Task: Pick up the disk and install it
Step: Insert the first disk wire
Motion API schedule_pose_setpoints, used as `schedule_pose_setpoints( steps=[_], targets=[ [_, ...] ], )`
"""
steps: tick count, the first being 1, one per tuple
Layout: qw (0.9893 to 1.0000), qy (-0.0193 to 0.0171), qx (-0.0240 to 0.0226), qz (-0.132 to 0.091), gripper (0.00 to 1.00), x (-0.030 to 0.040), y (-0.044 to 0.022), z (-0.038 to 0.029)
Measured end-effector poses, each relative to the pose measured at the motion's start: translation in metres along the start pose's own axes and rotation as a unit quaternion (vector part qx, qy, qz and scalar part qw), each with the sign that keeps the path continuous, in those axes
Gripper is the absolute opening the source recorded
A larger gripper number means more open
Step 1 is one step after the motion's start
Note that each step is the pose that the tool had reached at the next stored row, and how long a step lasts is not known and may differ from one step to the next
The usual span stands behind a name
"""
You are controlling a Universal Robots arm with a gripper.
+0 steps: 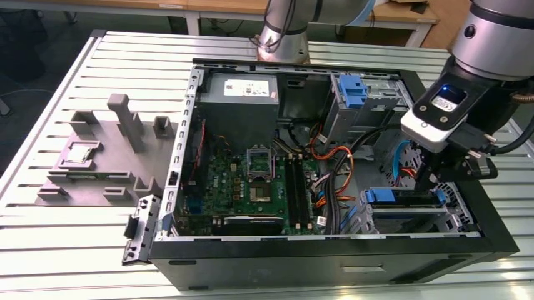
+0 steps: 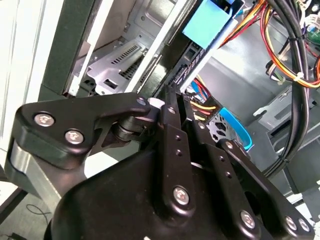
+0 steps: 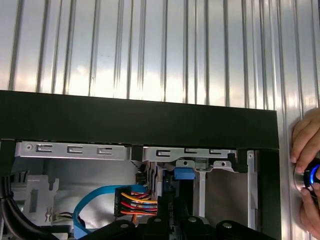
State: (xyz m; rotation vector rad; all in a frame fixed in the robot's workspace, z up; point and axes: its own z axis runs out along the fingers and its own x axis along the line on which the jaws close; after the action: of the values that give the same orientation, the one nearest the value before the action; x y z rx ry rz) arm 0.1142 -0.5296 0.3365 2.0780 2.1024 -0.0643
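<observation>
**Step in hand:** installation, at the seating stage, by my judgement. The disk lies in the drive cage inside the case, in the case corner at the exterior view's right. Its blue bracket faces the middle of the case.

**Tool:** the gripper reaches down into the case directly above the end of the disk by the case's side wall. In the second wrist view it sits at the disk's connector edge, touching or very nearly so. Whether it is clenched on the disk or released cannot be told.

**Surroundings:** orange and blue cables run inside the case just beside the cage. A person's hand rests on the table outside the case wall, on a small lit device.

**Next move calls for:** in my judgement, confirming that the disk is fully home. Any further push must go straight along the cage rails, level, and clear of the cables. The disk's depth in the cage cannot be confirmed.
</observation>
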Motion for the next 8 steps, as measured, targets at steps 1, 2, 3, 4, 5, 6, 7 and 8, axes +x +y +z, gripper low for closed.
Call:
schedule_pose_setpoints(
  steps=[1,2,3,4,5,6,7,8],
  targets=[
    [1.0000,0.0066,0.0000,0.001,0.17,-0.0007,0.0000,0.0002],
    [0.9999,0.0135,0.0000,0.002,0.17,-0.0012,0.0000,0.0002],
    [0.9998,0.0204,0.0000,0.002,0.17,-0.0018,0.0000,0.0004],
    [0.9997,0.0254,0.0000,0.003,0.17,-0.0027,-0.0001,0.0005],
    [0.9996,0.0277,0.0000,0.004,0.17,-0.0039,-0.0001,0.0007],
    [0.9996,0.0282,0.0001,0.004,0.17,-0.0054,0.0001,0.0010],
    [0.9996,0.0282,0.0002,0.004,0.17,-0.0066,0.0002,0.0013],
    [0.9996,0.0282,0.0003,0.004,0.17,-0.0079,0.0001,0.0015]
  ],
)
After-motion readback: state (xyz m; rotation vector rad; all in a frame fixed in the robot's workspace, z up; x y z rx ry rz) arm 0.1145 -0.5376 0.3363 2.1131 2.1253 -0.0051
